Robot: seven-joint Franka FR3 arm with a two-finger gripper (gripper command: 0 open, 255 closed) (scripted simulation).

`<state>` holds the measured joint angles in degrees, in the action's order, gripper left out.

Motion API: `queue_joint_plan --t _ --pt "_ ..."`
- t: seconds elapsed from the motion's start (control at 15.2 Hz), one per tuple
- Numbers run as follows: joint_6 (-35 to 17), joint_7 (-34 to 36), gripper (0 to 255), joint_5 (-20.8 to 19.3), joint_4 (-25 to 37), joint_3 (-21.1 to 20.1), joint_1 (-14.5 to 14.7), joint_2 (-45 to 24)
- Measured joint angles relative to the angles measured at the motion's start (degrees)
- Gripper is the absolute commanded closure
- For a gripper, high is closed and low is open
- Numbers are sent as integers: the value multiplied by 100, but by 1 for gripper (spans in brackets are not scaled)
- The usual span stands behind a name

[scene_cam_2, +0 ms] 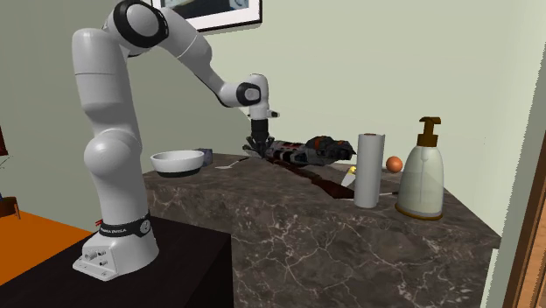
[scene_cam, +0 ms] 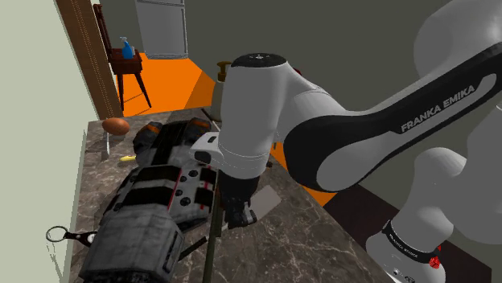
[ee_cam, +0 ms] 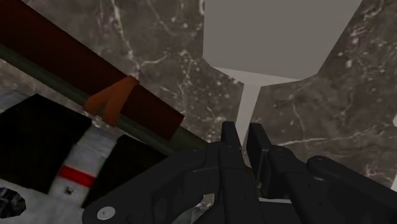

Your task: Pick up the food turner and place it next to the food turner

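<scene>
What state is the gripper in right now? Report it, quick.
Gripper: fingers closed on the thin pale handle of the flat grey food turner.

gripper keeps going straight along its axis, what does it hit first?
Most likely the marble countertop. The gripper points down at it, shut on the thin handle of the pale turner, and nothing else seems to lie between. How much gap remains is unclear.
</scene>
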<state>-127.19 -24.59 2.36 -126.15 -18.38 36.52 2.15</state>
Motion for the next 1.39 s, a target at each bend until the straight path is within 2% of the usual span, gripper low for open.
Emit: queue_joint_plan --t 0.73,1.12,1.19,1.39 --pt "-838 139 255 -186 -372 -21 19 -478" --pt "-910 149 255 -198 -414 -21 22 -505" --pt "-911 149 0 -198 -414 -21 22 -505" --pt "-897 153 0 -195 -427 -27 26 -502"
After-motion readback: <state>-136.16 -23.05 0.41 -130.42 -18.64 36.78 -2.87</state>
